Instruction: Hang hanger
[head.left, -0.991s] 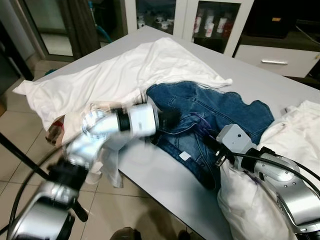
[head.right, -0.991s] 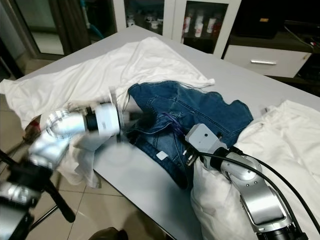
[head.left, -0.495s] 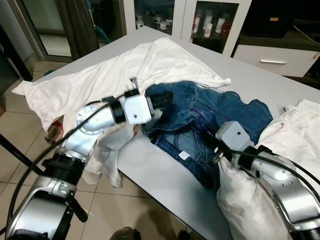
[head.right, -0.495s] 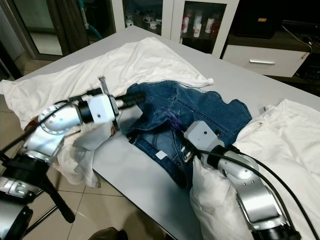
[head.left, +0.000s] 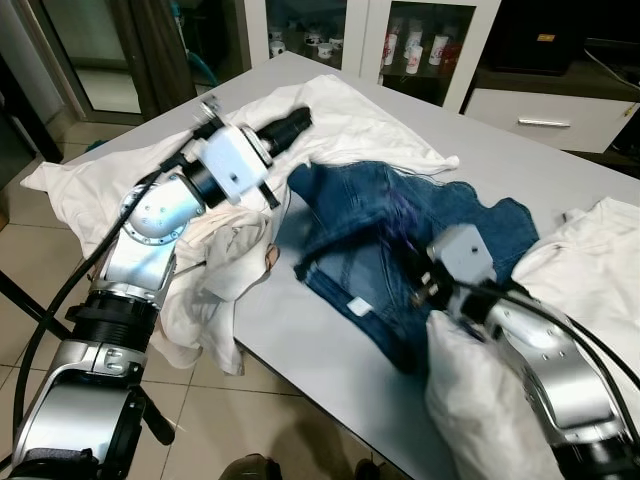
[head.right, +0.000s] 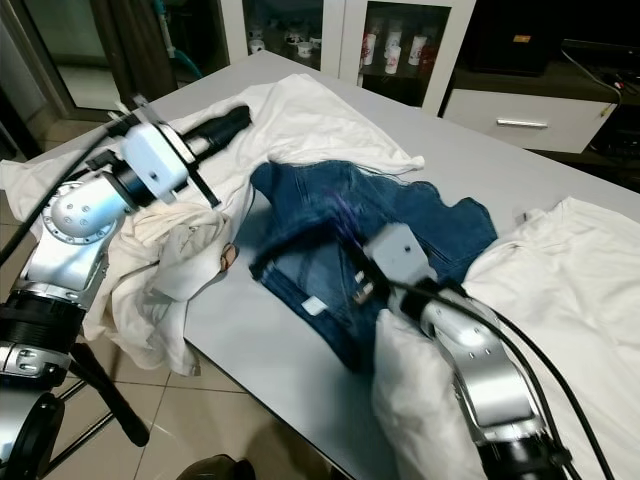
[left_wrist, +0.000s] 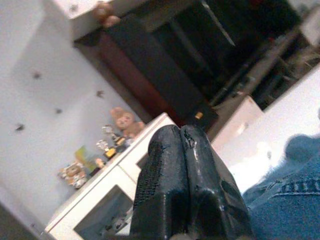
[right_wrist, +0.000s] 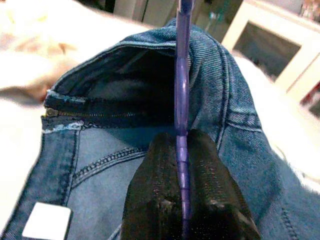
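right hand clamps purple hanger at centre-right of frame, fingers pinched on its thin bar. hanger's long axis runs straight out from hand, far end pointing into open waistband of blue jeans mid-worktop. right arm nearer by far. left hand at upper left over white cloth, fingers pressed together, empty, aimed away from jeans. next move likely needs push further into waistband.

- Blue denim jeans: rough woven cloth with stitched seams.
- Thin purple plastic hanger: smooth, a little glossy.
- Right gripper: matt black textured fingers.
- White cloth garment: soft, wrinkled.
- Grey table: smooth, matt.
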